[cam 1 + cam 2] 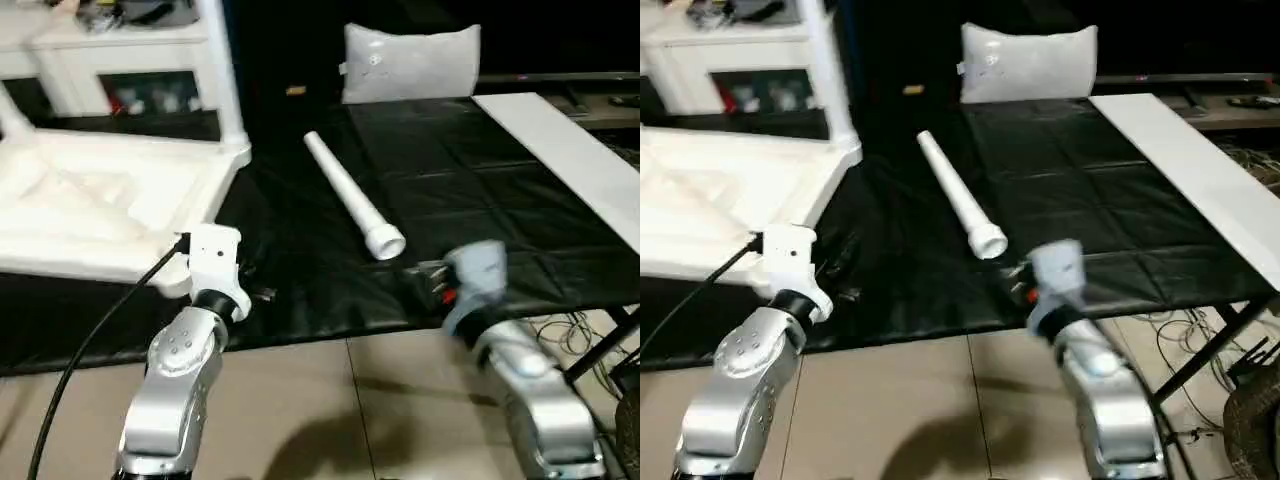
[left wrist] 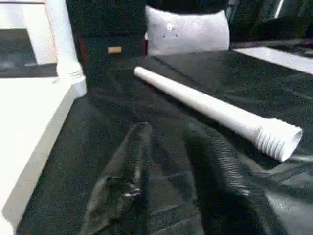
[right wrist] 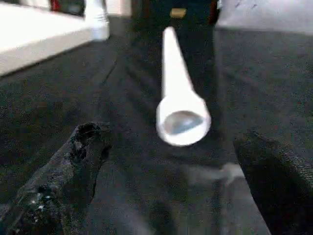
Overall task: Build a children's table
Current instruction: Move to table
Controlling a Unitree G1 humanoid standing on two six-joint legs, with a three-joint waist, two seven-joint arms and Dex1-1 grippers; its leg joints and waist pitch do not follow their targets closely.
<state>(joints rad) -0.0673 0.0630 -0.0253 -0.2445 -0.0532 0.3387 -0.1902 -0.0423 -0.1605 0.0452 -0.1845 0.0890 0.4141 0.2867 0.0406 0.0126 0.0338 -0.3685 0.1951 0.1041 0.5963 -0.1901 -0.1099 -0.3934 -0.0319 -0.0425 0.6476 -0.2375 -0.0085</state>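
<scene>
Loose leg right of tabletop

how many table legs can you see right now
3: one loose leg lies on the black cover between the claws; two other legs stand upright in corners of the upside-down tabletop. Others may be out of frame.

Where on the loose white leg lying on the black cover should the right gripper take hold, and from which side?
Probably the shaft just behind the threaded collar of the loose leg, coming from the robot's near edge: that wide open end faces the open right gripper, and the leg lies flat and unobstructed.
</scene>
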